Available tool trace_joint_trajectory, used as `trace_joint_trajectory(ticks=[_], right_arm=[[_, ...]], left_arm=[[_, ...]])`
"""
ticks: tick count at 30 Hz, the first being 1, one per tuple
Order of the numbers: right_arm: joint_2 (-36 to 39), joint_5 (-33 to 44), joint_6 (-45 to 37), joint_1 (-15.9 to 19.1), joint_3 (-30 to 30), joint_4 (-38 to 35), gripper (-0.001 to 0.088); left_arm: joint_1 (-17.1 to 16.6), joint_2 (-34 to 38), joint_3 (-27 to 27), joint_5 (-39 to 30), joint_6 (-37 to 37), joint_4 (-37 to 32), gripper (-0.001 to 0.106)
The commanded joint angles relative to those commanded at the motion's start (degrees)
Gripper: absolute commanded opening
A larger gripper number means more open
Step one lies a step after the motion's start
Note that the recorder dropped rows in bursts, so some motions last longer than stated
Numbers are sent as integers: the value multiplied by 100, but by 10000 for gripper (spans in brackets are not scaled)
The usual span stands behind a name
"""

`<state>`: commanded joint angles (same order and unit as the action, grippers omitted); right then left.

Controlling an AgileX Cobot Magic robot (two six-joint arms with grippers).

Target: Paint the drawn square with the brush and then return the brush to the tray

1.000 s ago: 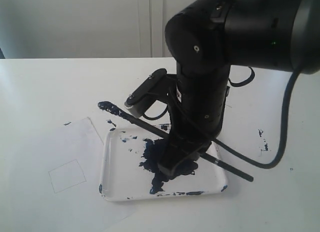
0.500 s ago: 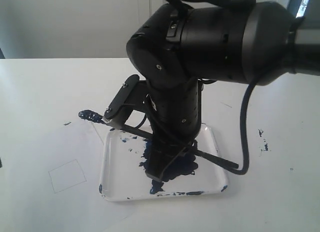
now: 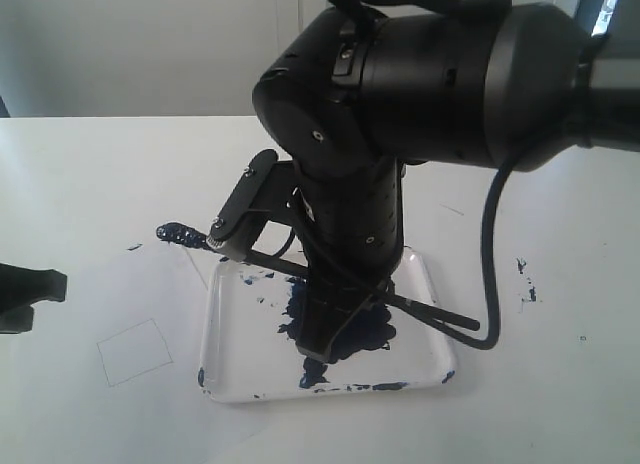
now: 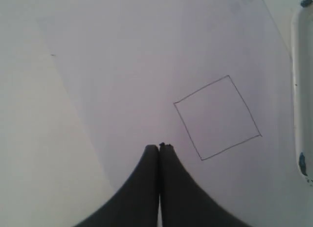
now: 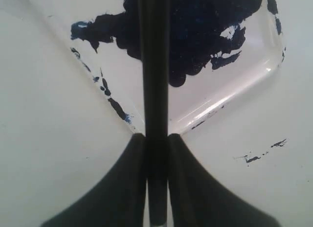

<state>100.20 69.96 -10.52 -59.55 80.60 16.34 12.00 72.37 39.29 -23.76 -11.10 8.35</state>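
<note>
At the far left the left gripper (image 4: 159, 147) hangs over the paper sheet (image 4: 122, 51) with its two fingers pressed together on nothing. The exterior view catches only a dark piece of it at the frame's edge. Its own camera shows the drawn square (image 4: 217, 118) just beside the fingertips, a thin outline turned a little askew and blank inside, with plain white sheet all around it. Next comes the brush (image 3: 262, 258), whose long axis slants across the scene. Its paint-loaded tip points left toward the paper, out past the tray's far-left corner, and its bare handle end pokes beyond the right rim. The tray (image 3: 212, 329) sits just beside the paper's right edge, though I cannot tell whether it overlaps it. A dark paint blotch (image 5: 205, 36) fills its middle. Above it the bulk of the right arm hides the grasp from the exterior view. The right wrist view shows it plainly, with the right gripper (image 5: 156, 137) clamped on the brush's shaft over the tray's rim. Only the exterior view shows both ends of the brush at once. To the right of the tray the white table (image 3: 560, 404) runs on broad and flat, marked by a few dark flecks (image 3: 525, 282).
</note>
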Motion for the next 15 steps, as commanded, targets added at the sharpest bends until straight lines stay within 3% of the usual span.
trace_joint_trajectory(ticks=[5,15], right_arm=[[0,0,0,0,0,-12,0],[0,0,0,0,0,7,0]], left_arm=[[-159,411,365,-109,0,-130,0],[-373,433,353,-90,102,-734,0]])
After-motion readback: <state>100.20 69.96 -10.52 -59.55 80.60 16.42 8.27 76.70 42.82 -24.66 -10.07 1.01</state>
